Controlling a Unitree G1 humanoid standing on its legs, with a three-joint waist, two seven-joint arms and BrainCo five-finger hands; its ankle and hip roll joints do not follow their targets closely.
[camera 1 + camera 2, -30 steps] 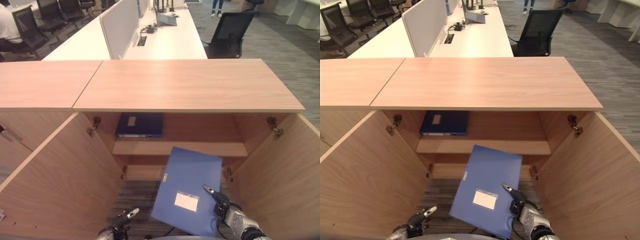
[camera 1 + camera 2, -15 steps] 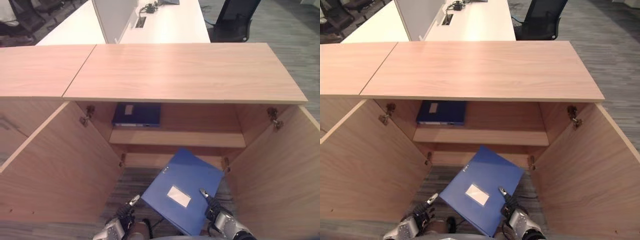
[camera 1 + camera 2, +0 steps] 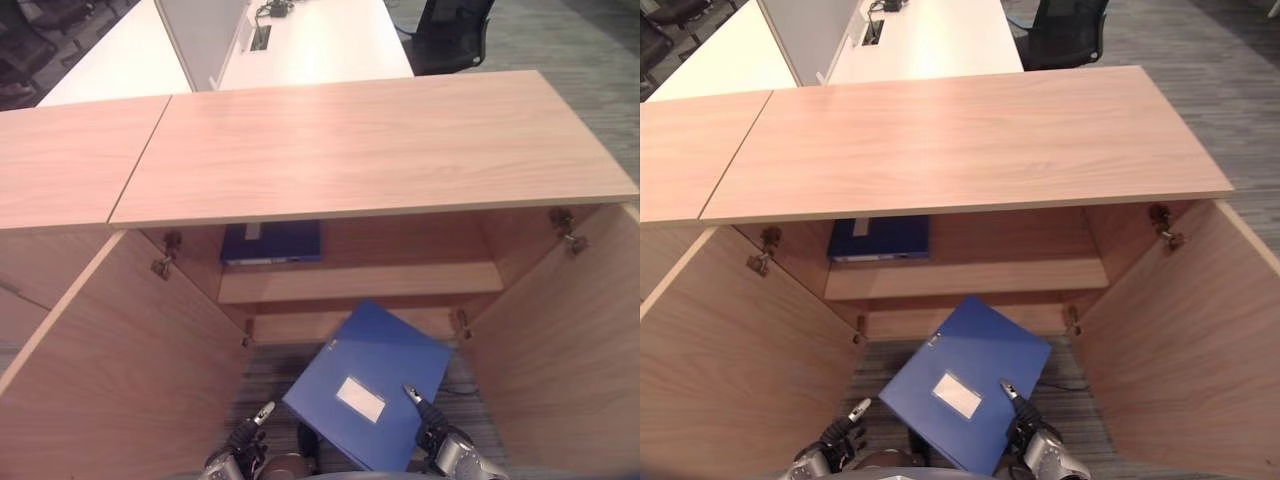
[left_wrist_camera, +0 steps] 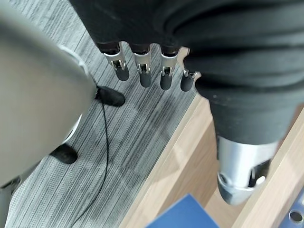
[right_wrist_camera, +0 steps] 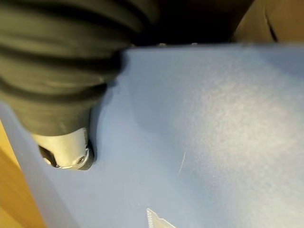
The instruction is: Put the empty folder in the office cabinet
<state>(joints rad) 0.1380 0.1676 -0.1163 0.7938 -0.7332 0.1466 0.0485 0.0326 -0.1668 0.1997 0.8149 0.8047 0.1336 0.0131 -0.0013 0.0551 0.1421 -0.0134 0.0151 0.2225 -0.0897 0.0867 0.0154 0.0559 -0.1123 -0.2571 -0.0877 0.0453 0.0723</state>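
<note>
Right now I see the blue folder (image 3: 372, 385) low in the centre of the head views, tilted in front of the open cabinet (image 3: 350, 290), its far corner reaching toward the lower shelf but not yet inside. My right hand (image 3: 432, 430) holds it at the lower right, thumb lying on the top cover and the rest of the fingers hidden underneath, so I take it as pinched between them. My left hand (image 3: 245, 440) sits at the lower left, apart from the folder, fingers (image 4: 142, 71) straight and relaxed over the grey floor (image 4: 128, 137), while a dark binder (image 3: 272, 243) lies on the upper shelf.
</note>
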